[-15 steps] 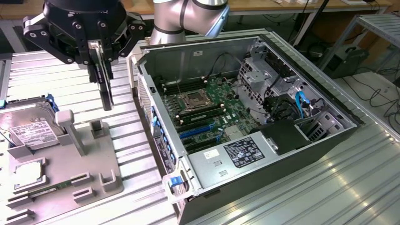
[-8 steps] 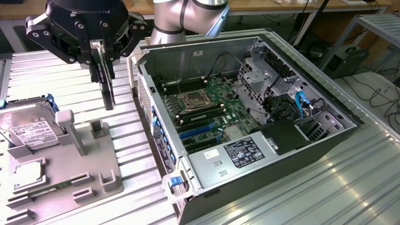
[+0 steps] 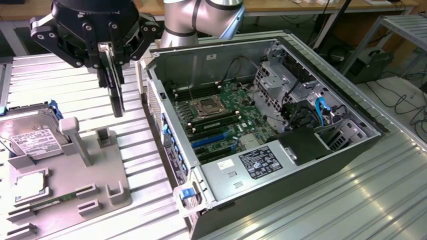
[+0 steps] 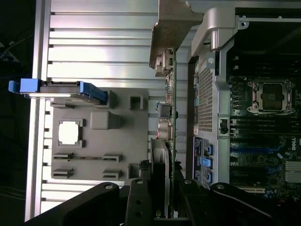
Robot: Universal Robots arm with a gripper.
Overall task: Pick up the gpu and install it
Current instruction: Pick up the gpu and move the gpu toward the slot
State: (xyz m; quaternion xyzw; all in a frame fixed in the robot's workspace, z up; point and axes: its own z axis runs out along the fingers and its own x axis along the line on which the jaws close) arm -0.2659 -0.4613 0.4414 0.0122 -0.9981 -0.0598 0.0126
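The fingers [image 3: 102, 59] of my gripper [image 3: 111, 62] are drawn partway in and clamped flat on both faces of the gpu [image 3: 118, 97], pinching it near its upper end. The card hangs straight down from the grip, turned edge-on to the exterior camera, so it reads as a thin dark strip.

From the wrist camera, the gripper [image 4: 164, 202] holds the same gpu [image 4: 170, 108] seen along its edge. The black cooler face is nearest the fingers, then the green board, and the pale metal end bracket [image 4: 169, 23] is at the far end.

The card is in the air, with its lower end above the grey fixture tray [image 3: 80, 175] and apart from it. It is just beside the open side of the computer case [image 3: 320, 150], on the exterior view's left of the case wall.

The tray [image 4: 94, 141] lies on the ribbed metal table [image 3: 373, 195]. At the tray's edge on the exterior view's left, a silver hard drive [image 3: 30, 137] with a white label leans in a blue carrier. A narrow green memory stick [image 3: 57, 201] stands on its long edge in slotted holders nearer the camera.

The case lies on its side with its panel off. Inside it I see the green motherboard [image 3: 227, 122], the square processor socket [image 3: 205, 106] and a row of blue and black expansion slots [image 3: 212, 141]. The wrist camera shows the motherboard [image 4: 263, 141] and socket [image 4: 273, 95] beyond the case wall [image 4: 207, 84].

The silver arm [image 3: 200, 17] rises behind the case.
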